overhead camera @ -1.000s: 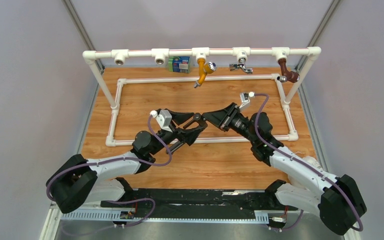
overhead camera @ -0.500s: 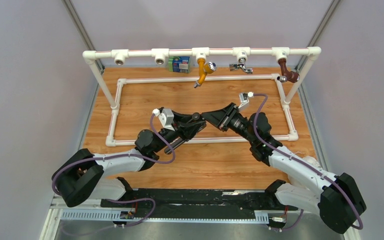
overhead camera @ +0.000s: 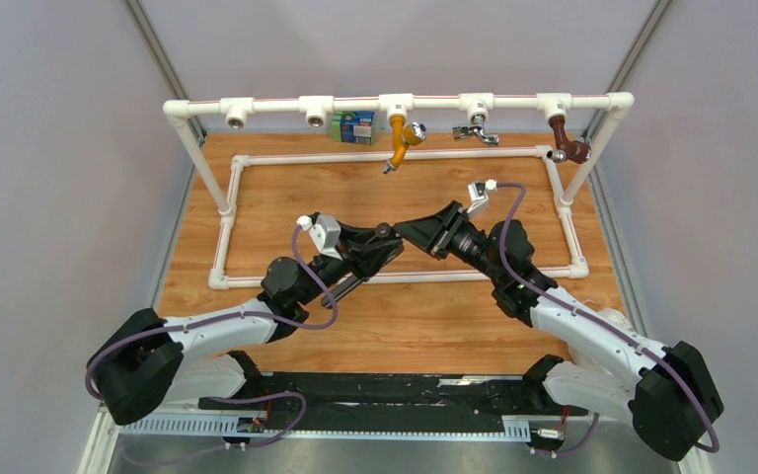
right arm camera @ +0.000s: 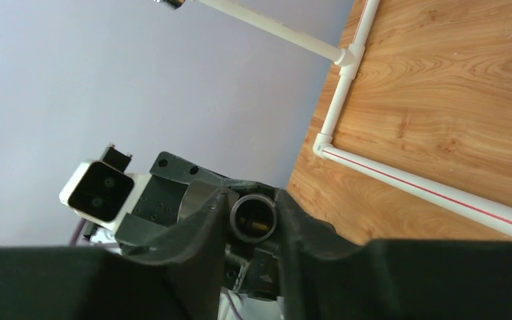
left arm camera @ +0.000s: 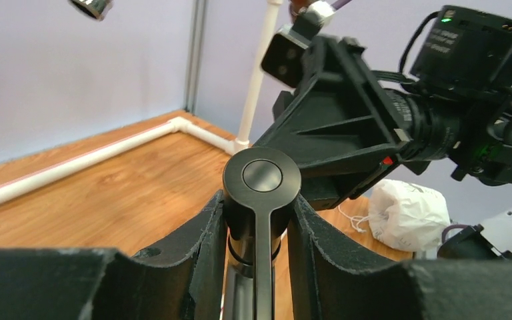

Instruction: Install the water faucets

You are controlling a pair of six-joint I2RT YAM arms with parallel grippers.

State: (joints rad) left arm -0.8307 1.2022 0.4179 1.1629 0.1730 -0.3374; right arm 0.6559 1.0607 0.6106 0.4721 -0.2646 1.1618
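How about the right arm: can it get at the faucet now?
Yes, most likely: the right pincer sits closed round the faucet at its open end, the left pincer grips its capped end, and nothing stands between.

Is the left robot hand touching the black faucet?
Touching. The left wrist view shows the left gripper with fingers pressed against both sides of the black faucet.

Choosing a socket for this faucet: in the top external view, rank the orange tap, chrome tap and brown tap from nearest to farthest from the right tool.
1. Orange tap, straight ahead of the right tool.
2. Chrome tap, ahead and to the right.
3. Brown tap, farthest right.
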